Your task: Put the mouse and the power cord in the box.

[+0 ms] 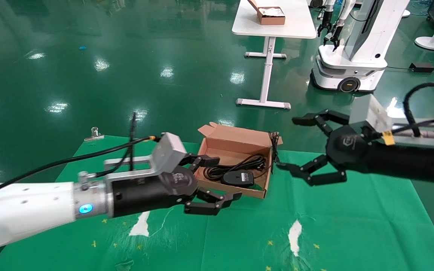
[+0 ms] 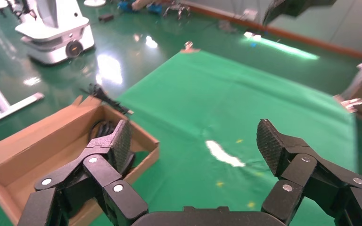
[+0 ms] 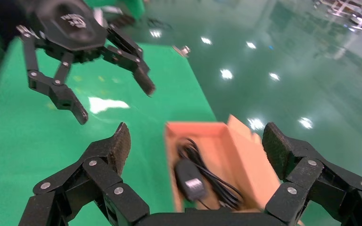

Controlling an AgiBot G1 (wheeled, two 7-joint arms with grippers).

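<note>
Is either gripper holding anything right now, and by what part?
Nothing is held. Left gripper and right gripper are open and empty; mouse lies in the box.

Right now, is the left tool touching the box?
Apart. The right wrist view shows the left tool open over green cloth, clear of the box; the left wrist view shows it holding nothing.

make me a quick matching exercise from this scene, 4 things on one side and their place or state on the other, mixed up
Things:
1. mouse
2. power cord
3. left tool
4. right tool

Places or states:
A. open, empty, beside the box's left end
B. coiled in the box, behind the mouse
C. open, empty, off the box's right end
D. in the box, near its front wall

Pairs: 1-D, 2-B, 3-A, 4-C
</note>
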